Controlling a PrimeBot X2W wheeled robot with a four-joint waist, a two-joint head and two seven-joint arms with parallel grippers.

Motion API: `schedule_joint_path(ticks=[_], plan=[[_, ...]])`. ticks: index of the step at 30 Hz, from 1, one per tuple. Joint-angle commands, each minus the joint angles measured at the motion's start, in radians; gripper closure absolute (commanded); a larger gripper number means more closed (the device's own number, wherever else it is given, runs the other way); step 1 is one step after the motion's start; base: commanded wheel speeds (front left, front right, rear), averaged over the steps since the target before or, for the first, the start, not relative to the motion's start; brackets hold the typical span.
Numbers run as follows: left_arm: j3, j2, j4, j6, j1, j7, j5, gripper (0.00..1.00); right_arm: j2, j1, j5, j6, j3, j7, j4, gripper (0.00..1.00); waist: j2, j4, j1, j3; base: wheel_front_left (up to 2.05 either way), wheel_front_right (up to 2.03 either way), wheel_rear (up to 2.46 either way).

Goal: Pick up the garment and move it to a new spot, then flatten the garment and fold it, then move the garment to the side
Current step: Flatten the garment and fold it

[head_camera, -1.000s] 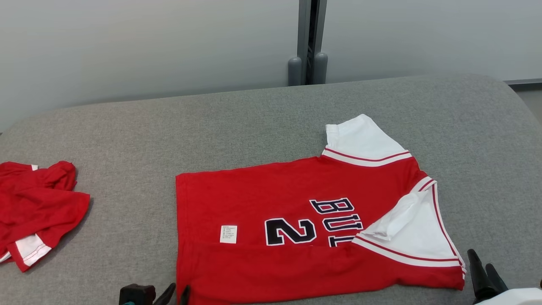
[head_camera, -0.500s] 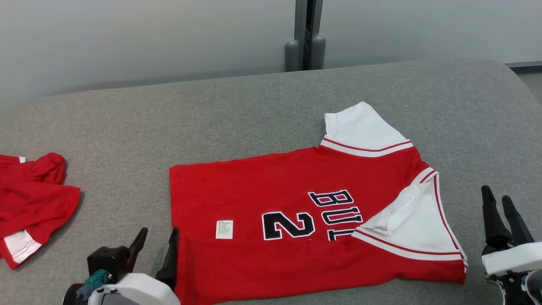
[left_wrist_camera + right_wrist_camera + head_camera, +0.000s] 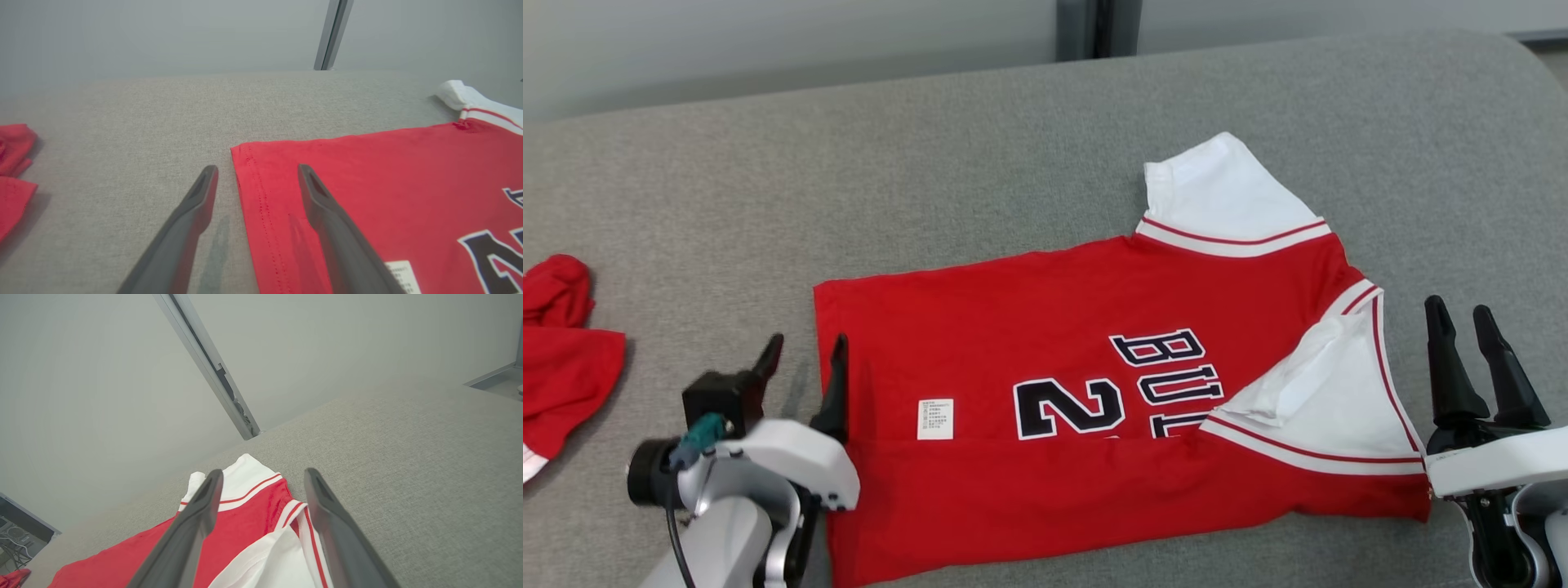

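One fold in — jersey (image 3: pixel 1045 327) flat; left tool (image 3: pixel 808 343), right tool (image 3: pixel 1456 307) spread, empty; more folds, side move pending.

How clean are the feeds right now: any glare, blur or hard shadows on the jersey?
Head view: soft, even light, no glare; the red jersey is sharp, its lettering readable. Left wrist view: hem stitching crisp, faint soft shadows under the left gripper. Right wrist view: no glare, but the scene is tilted, the wall post leaning steeply behind the right gripper.
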Motion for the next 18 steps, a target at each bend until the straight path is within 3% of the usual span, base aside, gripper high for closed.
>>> schedule_joint_path(ticks=[1, 18], plan=[[-0.004, 0.008, 0.025, 0.004, -0.046, 0.011, 0.013, 0.00, 0.004, -0.010, -0.012, 0.000, -0.002, 0.005, -0.012, 0.00, 0.0000, -0.017, 0.0000, 0.033, 0.00, 0.00, 0.00], [-0.049, 0.021, 0.340, -0.058, -0.300, 0.116, 0.055, 0.00, 0.048, -0.036, -0.058, 0.000, -0.005, 0.021, -0.030, 0.00, 0.0000, -0.070, 0.0000, 0.101, 0.00, 0.00, 0.00]])
